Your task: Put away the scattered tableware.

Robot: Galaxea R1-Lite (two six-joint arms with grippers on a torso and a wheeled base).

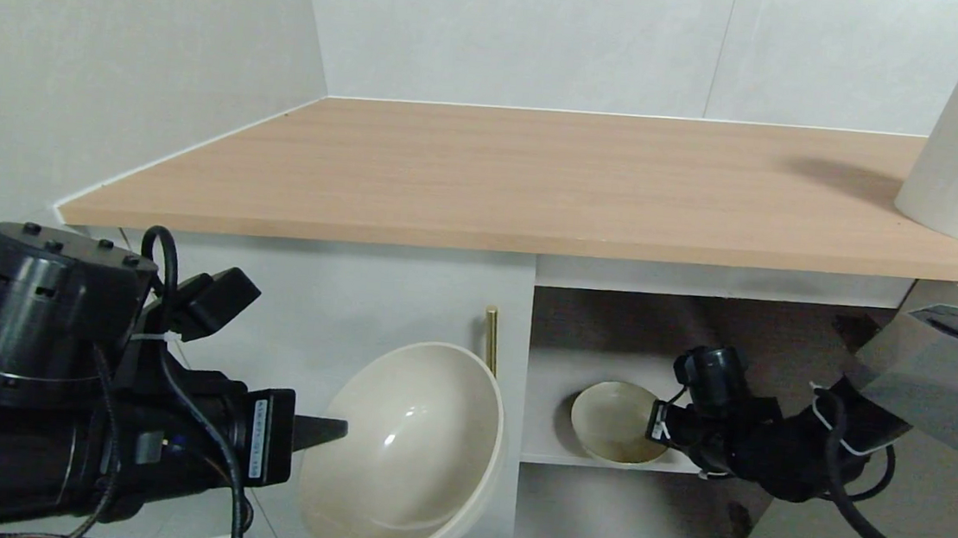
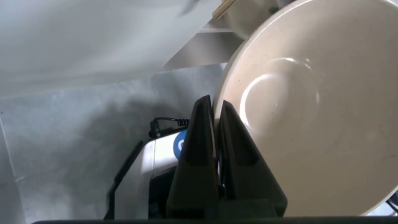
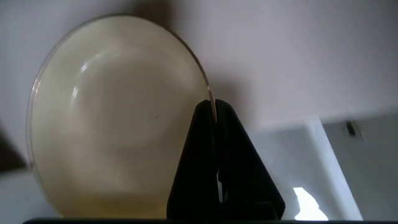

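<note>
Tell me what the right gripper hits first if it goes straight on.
The right gripper, shut on the small bowl, points left along the shelf. The bowl would likely meet the compartment's side at the closed door first; depth unclear.

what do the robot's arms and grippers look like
Both arms are black near the grippers, the right one with a grey link behind. The left arm has a round joint housing studded with bolts, looping black cables, a white zip tie and a pale label strip. The left gripper and right gripper have dark wedge-shaped fingers. The right arm carries white ties and a thick black cable.
</note>
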